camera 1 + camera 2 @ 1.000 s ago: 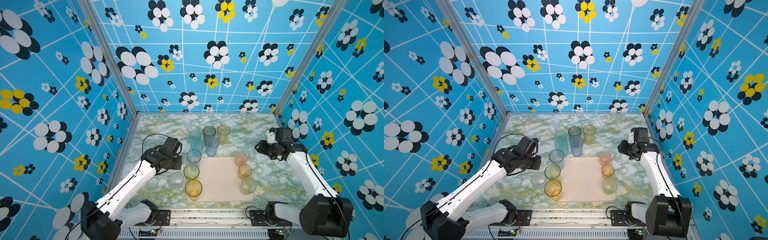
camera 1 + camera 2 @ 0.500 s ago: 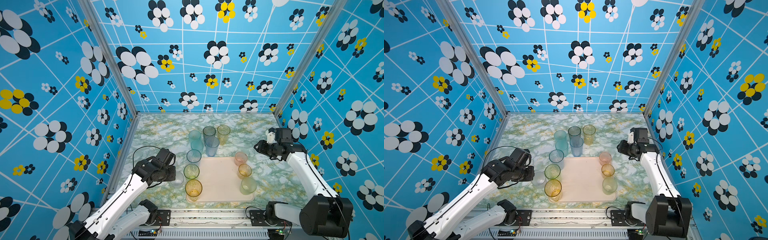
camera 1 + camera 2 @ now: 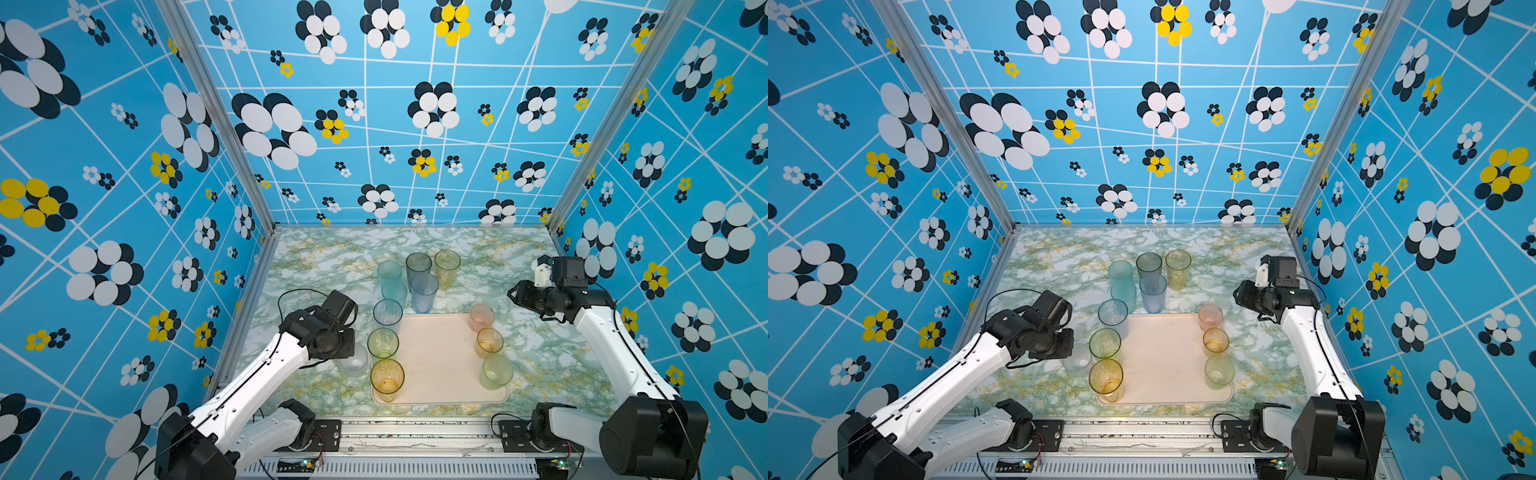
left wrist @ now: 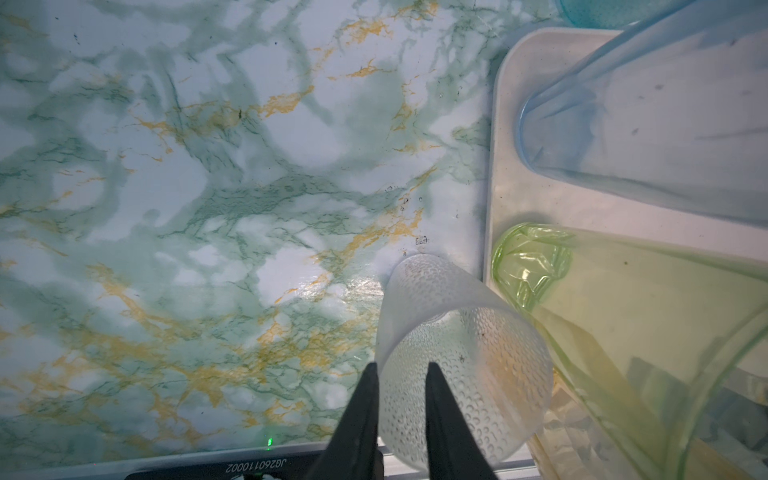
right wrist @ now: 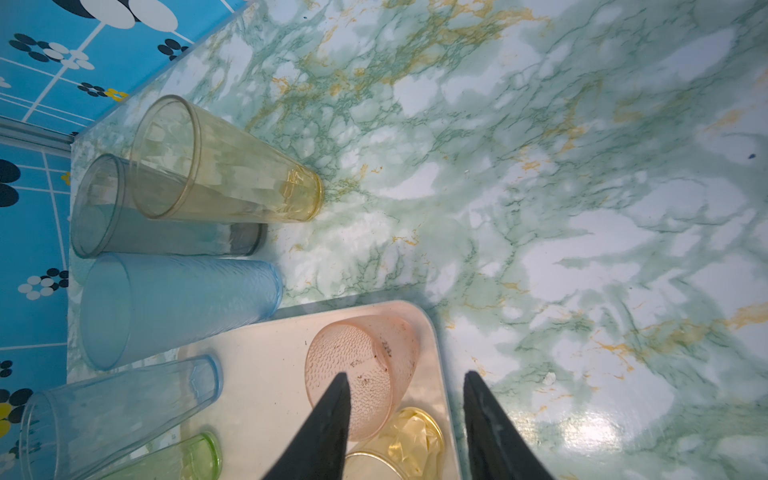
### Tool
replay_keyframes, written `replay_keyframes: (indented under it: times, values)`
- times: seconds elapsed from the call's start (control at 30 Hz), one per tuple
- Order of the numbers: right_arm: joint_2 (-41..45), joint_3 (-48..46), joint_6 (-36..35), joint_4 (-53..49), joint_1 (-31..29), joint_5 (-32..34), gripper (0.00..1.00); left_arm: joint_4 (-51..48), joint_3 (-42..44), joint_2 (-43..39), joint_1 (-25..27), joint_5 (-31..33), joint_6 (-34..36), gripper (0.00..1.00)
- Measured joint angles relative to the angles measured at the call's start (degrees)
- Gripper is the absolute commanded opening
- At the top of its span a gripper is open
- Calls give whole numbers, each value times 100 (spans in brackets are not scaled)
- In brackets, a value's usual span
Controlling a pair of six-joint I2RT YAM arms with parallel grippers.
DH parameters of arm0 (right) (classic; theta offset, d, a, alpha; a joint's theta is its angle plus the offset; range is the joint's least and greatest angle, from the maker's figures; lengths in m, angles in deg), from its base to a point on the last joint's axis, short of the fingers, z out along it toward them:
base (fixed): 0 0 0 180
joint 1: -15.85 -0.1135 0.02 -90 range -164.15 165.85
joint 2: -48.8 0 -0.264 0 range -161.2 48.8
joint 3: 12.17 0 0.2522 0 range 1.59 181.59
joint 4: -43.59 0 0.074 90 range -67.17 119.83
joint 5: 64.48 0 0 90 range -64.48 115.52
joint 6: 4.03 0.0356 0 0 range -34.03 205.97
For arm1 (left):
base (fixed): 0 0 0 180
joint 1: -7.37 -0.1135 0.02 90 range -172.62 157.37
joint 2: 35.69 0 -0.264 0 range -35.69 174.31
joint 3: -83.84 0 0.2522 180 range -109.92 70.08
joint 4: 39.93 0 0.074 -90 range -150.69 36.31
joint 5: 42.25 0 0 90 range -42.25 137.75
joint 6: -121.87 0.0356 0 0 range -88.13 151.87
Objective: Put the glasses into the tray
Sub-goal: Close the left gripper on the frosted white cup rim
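Left gripper (image 4: 402, 368), jaws narrowly apart, straddles the rim of the clear glass (image 4: 478, 374) on the desk (image 4: 208, 187) just beside the tray (image 4: 498, 199), whose sides hold six glasses (image 3: 489, 341) around a bare middle; right gripper (image 5: 405, 376) hangs released above its corner

we see the cream tray (image 3: 436, 361) on the table (image 3: 324, 257). three tall glasses (image 3: 382, 343) stand upright along its left rim, three short glasses (image 3: 489, 341) along its right, five tall tumblers (image 3: 418, 266) behind it, a clear glass (image 3: 354, 365) just outside left.
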Motion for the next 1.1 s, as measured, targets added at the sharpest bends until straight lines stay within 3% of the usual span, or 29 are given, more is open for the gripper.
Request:
replay_keyframes:
  times: [0.8,1.1]
  values:
    - [0,-2,-2,0,0,-22,47,57,0,603,-96,-76,240,20]
    - [2,-13,-7,2,0,-22,47,79,0,686,-94,-133,254,14]
